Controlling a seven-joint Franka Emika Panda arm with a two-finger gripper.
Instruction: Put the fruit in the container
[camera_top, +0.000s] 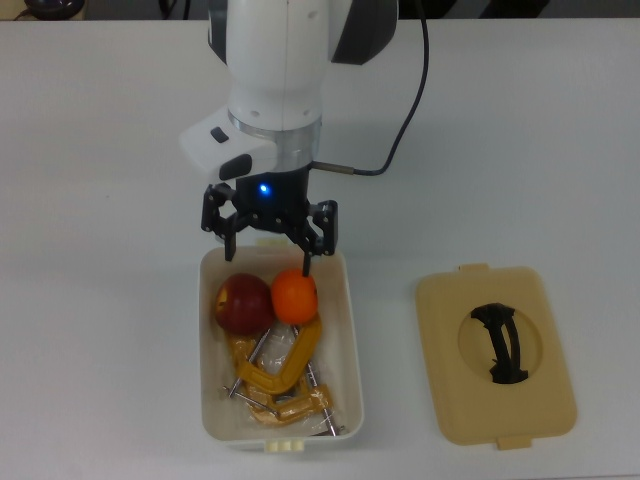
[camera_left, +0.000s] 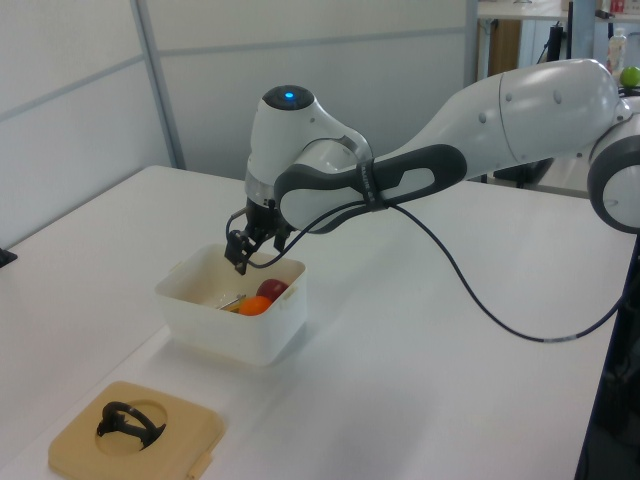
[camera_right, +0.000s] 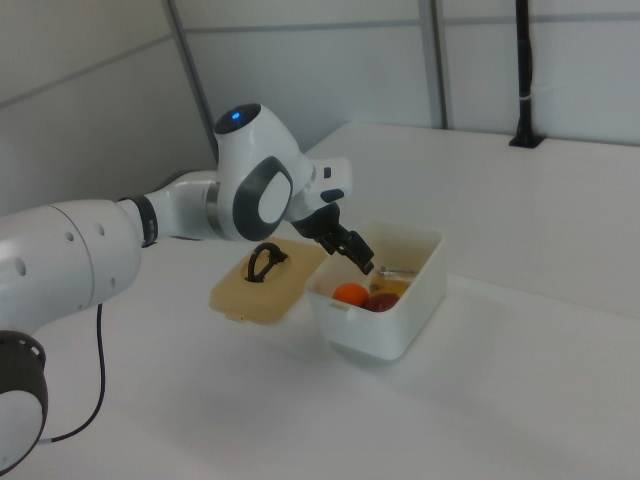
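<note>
With the mandarin (camera_top: 294, 296) resting beside the apple (camera_top: 243, 303) in the white tub (camera_top: 347, 330), the spread, empty gripper (camera_top: 268, 232) is best raised straight upward, clear of the rim.

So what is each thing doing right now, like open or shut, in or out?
pincer: open, empty, above the tub's end
mandarin: inside the tub, beside the apple
apple: inside the tub
white tub: uncovered
yellow clamps: lying in the tub
tan lid: off, flat on the table, handle up
</note>
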